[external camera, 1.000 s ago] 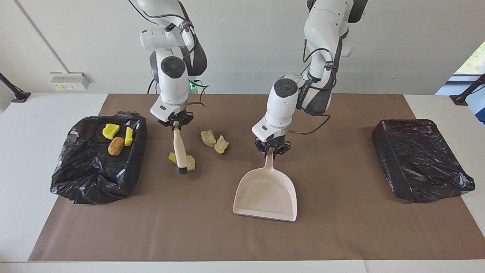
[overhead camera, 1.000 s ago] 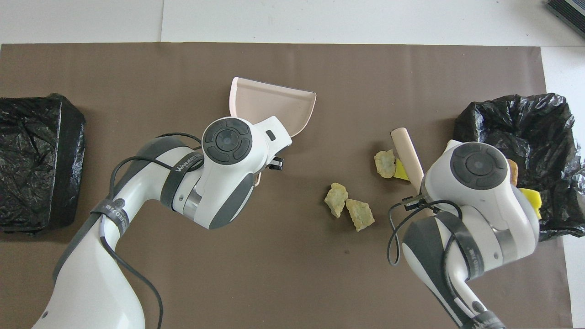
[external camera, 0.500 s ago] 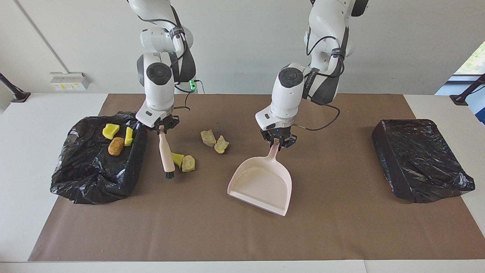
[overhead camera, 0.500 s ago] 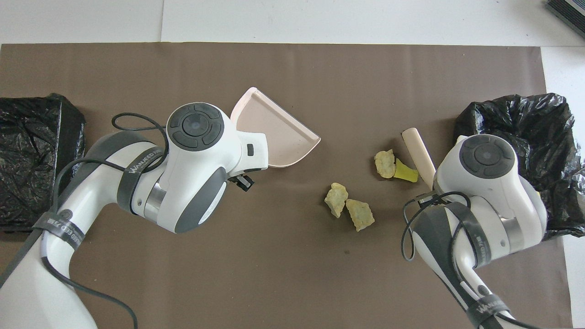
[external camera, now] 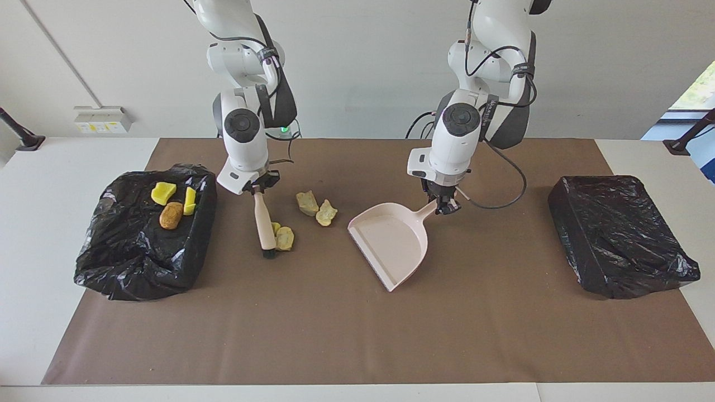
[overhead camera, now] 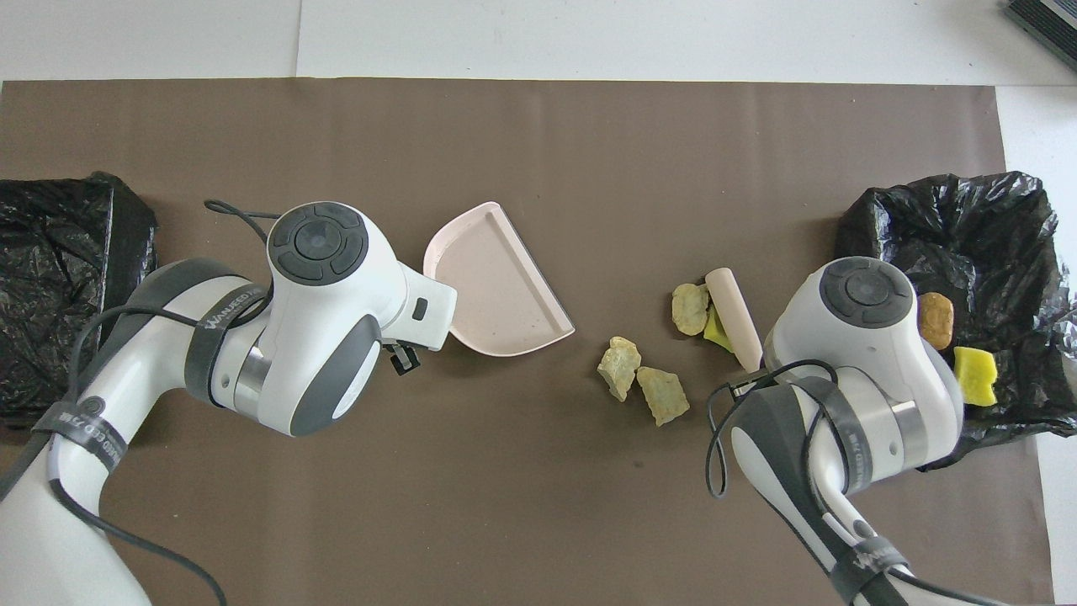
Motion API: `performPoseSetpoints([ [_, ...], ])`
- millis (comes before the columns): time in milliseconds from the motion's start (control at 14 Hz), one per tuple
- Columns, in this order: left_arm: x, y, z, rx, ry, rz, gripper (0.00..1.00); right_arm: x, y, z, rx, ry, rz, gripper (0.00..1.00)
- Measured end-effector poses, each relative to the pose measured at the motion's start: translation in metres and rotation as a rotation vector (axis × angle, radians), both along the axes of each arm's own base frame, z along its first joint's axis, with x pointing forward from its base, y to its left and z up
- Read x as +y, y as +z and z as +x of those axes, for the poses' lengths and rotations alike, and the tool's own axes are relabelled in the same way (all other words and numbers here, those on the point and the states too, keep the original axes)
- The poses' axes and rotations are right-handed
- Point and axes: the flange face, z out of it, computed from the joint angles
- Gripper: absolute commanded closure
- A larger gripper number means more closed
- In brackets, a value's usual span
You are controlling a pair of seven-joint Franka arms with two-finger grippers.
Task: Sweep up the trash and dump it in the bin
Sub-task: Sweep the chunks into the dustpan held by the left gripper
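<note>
The two pale lumps (external camera: pixel 317 208) lie nearest the robots, loose on the brown mat (external camera: pixel 357 346) between brush and pan. A little farther out, the right gripper (external camera: pixel 258 187) is clamped on the handle of the brush (external camera: pixel 264 226), which slants down so its dark bristles meet the mat right beside a tan lump (external camera: pixel 285 238) and a yellow wedge (overhead camera: pixel 715 331); I take that as the stance for pushing them along. The left gripper (external camera: pixel 444 205) is closed on the handle of the pink dustpan (external camera: pixel 391 245), whose open mouth faces the loose trash, seemingly to receive it. Three more pieces (external camera: pixel 172 202) already sit in the black-lined bin (external camera: pixel 142 245) at the right arm's end; a second lined bin (external camera: pixel 620 234) is at the left arm's end.

Compared with a second ago, the pan has swung round from facing away from the robots to facing the brush. The brush went toward the bin, then came back, nudging the wedge and lump together.
</note>
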Motion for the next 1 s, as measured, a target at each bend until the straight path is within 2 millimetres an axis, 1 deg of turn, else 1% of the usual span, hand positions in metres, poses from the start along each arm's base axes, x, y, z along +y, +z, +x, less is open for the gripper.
performPoseSetpoints([
  [143,0.002,-0.009,-0.006,-0.016,-0.029,0.0,1.0,0.035,-0.003,-0.011,0.023,-0.003,0.055,1.0],
  [286,0.005,-0.015,-0.008,-0.028,-0.055,0.008,1.0,0.064,-0.003,-0.02,0.047,-0.035,0.115,1.0],
  [357,0.007,-0.016,-0.01,-0.039,-0.092,0.022,1.0,0.076,0.0,-0.021,0.046,-0.042,0.128,1.0],
  [429,0.009,-0.017,-0.012,-0.045,-0.134,0.027,1.0,0.083,0.006,-0.018,0.035,-0.048,0.132,1.0],
  [500,0.011,-0.019,-0.014,-0.049,-0.167,0.027,1.0,0.086,0.013,-0.013,0.027,-0.056,0.135,1.0],
  [571,0.013,-0.02,-0.017,-0.052,-0.194,0.027,1.0,0.083,0.025,-0.007,0.027,-0.071,0.134,1.0],
  [643,0.015,-0.02,-0.019,-0.052,-0.228,0.027,1.0,0.077,0.039,0.001,0.03,-0.09,0.131,1.0],
  [786,0.023,-0.019,-0.015,-0.064,-0.314,0.02,1.0,0.051,0.069,0.013,0.031,-0.134,0.09,1.0],
  [857,0.03,-0.02,-0.011,-0.066,-0.344,0.019,1.0,0.039,0.079,0.011,0.038,-0.158,0.047,1.0],
  [929,0.035,-0.021,-0.009,-0.063,-0.364,0.02,1.0,0.031,0.084,0.005,0.047,-0.188,0.002,1.0],
  [1000,0.036,-0.021,-0.009,-0.062,-0.377,0.021,1.0,0.026,0.083,-0.006,0.058,-0.216,-0.034,1.0],
])
